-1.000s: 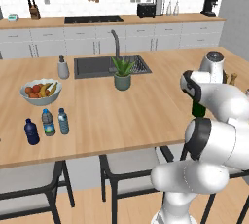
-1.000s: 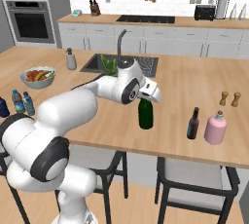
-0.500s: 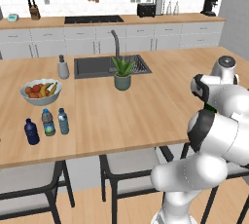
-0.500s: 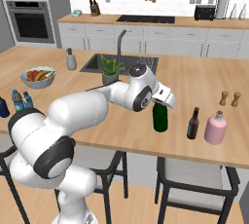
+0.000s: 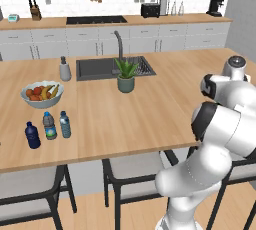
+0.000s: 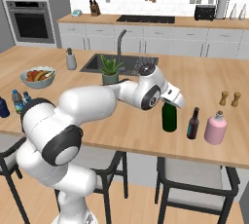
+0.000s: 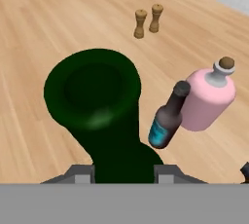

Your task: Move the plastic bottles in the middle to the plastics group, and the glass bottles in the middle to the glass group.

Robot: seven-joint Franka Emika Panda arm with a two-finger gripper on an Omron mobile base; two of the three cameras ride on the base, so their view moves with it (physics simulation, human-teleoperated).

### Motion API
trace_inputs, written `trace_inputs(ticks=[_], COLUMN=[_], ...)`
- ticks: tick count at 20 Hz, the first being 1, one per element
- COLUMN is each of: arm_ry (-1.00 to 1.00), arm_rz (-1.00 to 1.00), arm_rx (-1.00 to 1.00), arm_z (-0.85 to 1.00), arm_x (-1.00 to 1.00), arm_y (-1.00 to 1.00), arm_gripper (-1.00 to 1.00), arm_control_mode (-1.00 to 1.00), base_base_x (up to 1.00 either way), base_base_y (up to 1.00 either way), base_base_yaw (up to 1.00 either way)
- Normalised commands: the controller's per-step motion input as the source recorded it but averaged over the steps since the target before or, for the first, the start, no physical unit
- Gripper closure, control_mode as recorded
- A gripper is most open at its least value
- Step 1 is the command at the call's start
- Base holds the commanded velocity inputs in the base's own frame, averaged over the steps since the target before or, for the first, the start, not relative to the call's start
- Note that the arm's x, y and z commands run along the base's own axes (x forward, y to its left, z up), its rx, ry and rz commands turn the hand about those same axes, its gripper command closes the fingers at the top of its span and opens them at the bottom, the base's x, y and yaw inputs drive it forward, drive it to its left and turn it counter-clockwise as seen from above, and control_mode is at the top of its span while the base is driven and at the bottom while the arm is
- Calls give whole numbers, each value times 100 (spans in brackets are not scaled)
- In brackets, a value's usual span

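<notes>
The tall dark-green glass bottle (image 6: pixel 169 118) stands upright at the counter's right side, just left of the slim dark blue-labelled bottle (image 6: pixel 193 123) of the glass group. My gripper (image 6: pixel 171 103) is shut on its neck from above. In the hand view the green bottle (image 7: pixel 97 96) rises between my fingertips (image 7: pixel 81 173), with the slim dark bottle (image 7: pixel 168 116) close beside it. Whether its base touches the wood I cannot tell. Two clear plastic bottles (image 5: pixel 48 125) (image 5: pixel 64 124) stand at the far left, beside the solid dark-blue bottle (image 5: pixel 32 135).
A pink flask (image 6: pixel 215 128) stands right of the slim dark bottle, and two wooden shakers (image 6: pixel 229 99) sit behind it. A fruit bowl (image 5: pixel 41 94), soap dispenser (image 5: pixel 65 69), potted plant (image 5: pixel 125 76) and sink (image 5: pixel 100 69) lie further back. Stools stand under the near edge.
My arm has carried the green bottle to the right across the counter, and it now stands close beside the slim dark bottle. The grip has not changed.
</notes>
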Motion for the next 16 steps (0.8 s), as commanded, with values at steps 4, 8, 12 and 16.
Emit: trace_inputs(ticks=[4, 8, 12, 16], arm_ry=[0, -1, -2, -4], arm_rz=[-12, -11, -8, -5], arm_rx=[3, 6, 7, 7], arm_z=[0, 0, 0, -2], arm_x=[0, 0, 0, 0], arm_y=[-20, 0, 0, 0], arm_gripper=[100, 100, 100, 100], arm_control_mode=[-100, -100, -100, -100], base_base_x=[0, 0, 0, 0], base_base_y=[0, 0, 0, 0], base_base_yaw=[0, 0, 0, 0])
